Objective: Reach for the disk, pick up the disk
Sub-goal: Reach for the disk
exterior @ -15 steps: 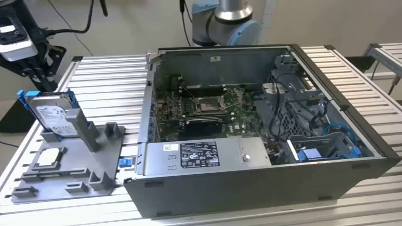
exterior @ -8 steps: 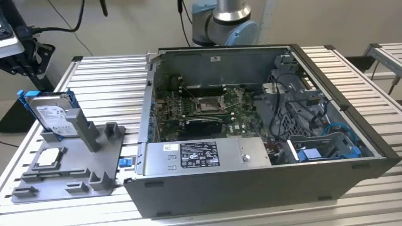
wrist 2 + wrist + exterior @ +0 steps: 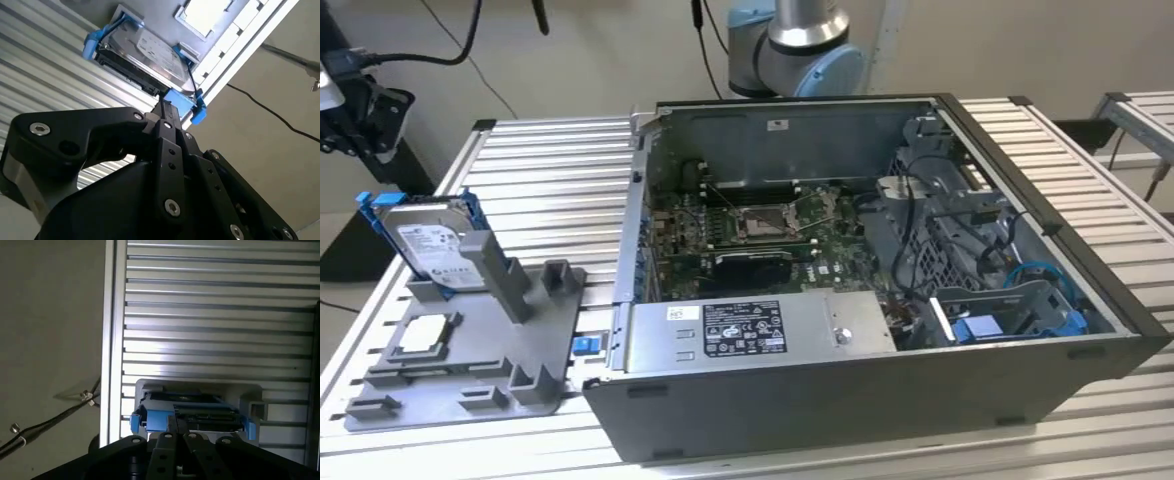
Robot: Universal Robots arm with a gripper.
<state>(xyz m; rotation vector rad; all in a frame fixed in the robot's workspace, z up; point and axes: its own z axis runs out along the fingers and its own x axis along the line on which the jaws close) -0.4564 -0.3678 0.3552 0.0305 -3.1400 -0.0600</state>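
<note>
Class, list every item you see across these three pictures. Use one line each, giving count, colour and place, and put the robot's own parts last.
disk: one, silver-grey with a blue frame, standing on edge in the fixture, at the exterior view's left
fixture: one, grey, on the table beside the computer case
chip: one, silver and square, lying flat on the fixture
computer case: one, dark grey, open, in the middle of the table
motherboard: one, green, inside the computer case
table: one, silver, slatted
cable: one, black, on the floor beyond the table's edge
arm: one, silver and light blue, behind the computer case
gripper: one, black, close to the disk's blue frame in both wrist views
</note>
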